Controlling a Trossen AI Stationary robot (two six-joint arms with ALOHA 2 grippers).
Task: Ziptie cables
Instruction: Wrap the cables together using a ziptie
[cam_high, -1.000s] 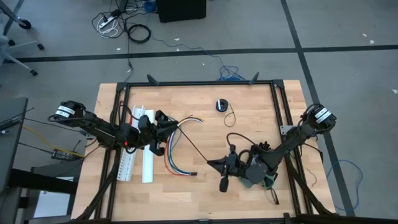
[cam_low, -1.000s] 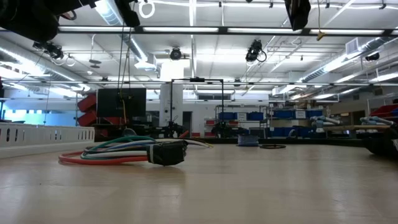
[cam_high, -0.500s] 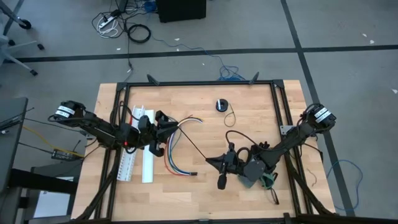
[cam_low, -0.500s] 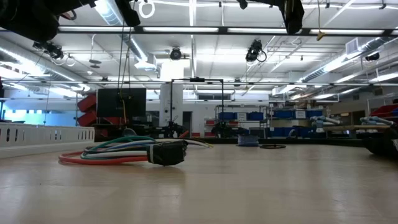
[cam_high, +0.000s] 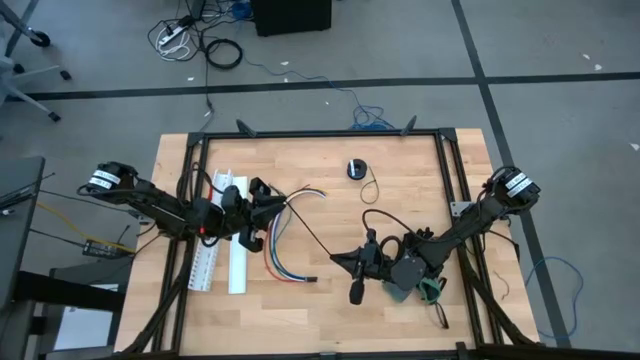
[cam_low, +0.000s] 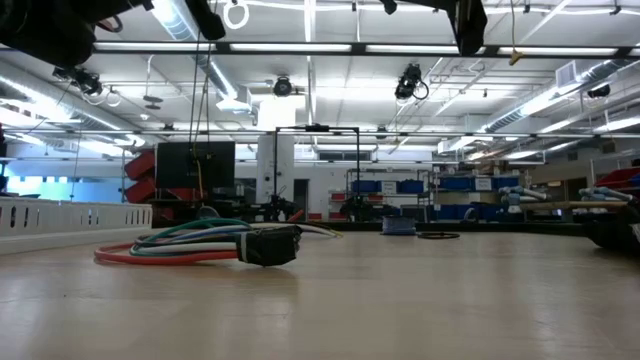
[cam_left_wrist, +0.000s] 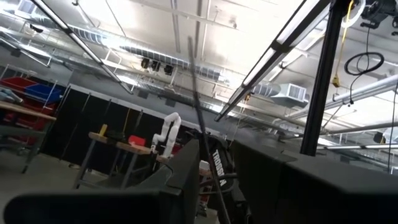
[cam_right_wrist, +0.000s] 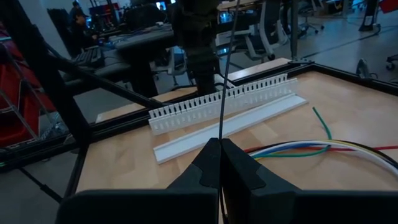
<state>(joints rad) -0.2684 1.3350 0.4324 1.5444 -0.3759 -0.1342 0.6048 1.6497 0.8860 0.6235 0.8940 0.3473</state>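
The cables (cam_high: 282, 250), a loose arc of coloured wires, lie on the wooden table; in the low view the cables (cam_low: 190, 240) rest flat, with a small black piece (cam_low: 270, 245) at one end. One thin black ziptie (cam_high: 312, 233) runs straight through the air above them, from my left gripper (cam_high: 270, 208) to my right gripper (cam_high: 338, 262). Both grippers hang above the table, the right one shut on the ziptie and the left one part open. In the right wrist view the ziptie (cam_right_wrist: 224, 81) leads away to the left arm. In the left wrist view the ziptie (cam_left_wrist: 198, 106) rises past the dark fingers. My left gripper has the ziptie at its end nearer the table's left (cam_high: 288, 206). Its own fingers stand part open with the ziptie between them in the left wrist view. The strip leaves it clear of the table. My right gripper pinches the ziptie's other end (cam_right_wrist: 219, 138) between its two shut fingertips, coming level from the table's right. The strip runs straight on from the fingertips, lifted clear of the cables and the table.
Two long white channel pieces (cam_high: 237, 250) (cam_high: 205, 258) lie left of the cables, under the left arm. A small round black object (cam_high: 356, 168) with a cord sits at the far middle. Black frame rails (cam_high: 320, 133) border the table. Bare wood lies at the near middle.
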